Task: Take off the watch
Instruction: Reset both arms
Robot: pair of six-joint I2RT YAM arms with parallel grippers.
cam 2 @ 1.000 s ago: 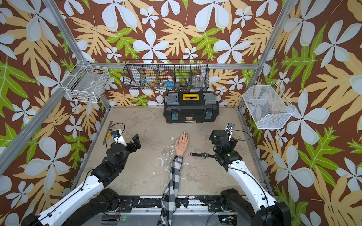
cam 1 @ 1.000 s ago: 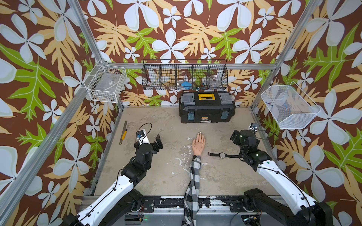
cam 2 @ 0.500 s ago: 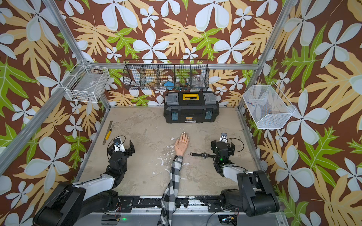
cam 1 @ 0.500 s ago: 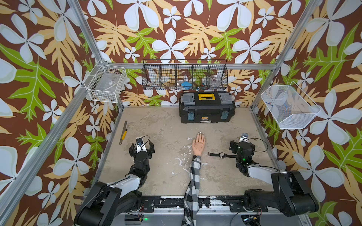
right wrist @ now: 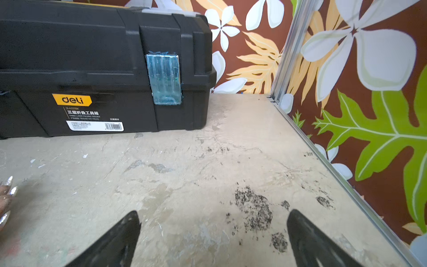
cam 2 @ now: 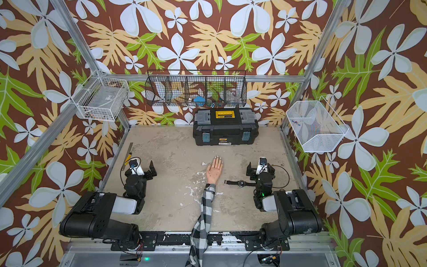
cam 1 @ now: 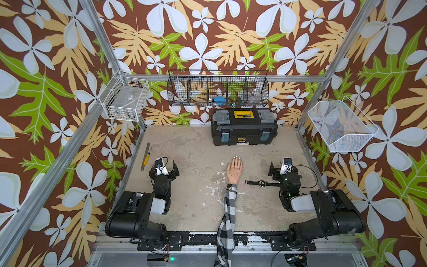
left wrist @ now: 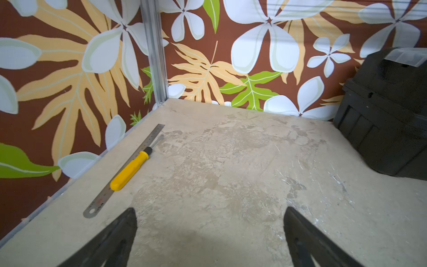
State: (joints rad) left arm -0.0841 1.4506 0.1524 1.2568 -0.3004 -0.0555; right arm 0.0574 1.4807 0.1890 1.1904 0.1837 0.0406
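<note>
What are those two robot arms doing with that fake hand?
The robot's job is taking a watch off the mannequin hand, and that looks done. The black watch lies flat on the table with its strap stretched out. It is beside the hand's wrist, not around it, on the right arm's side. The left gripper and the right gripper are both open and empty, touching nothing.

The left arm (cam 1: 136, 215) and right arm (cam 1: 335, 215) are black, each with a white forearm shell (cam 1: 158, 205) and a white, blue-lensed wrist camera (cam 1: 159, 166). Black cables (cam 1: 312, 169) loop at the wrists. The left end effector (left wrist: 209, 208) and right end effector (right wrist: 213, 210) have tapering black fingers (left wrist: 111, 242).
</note>
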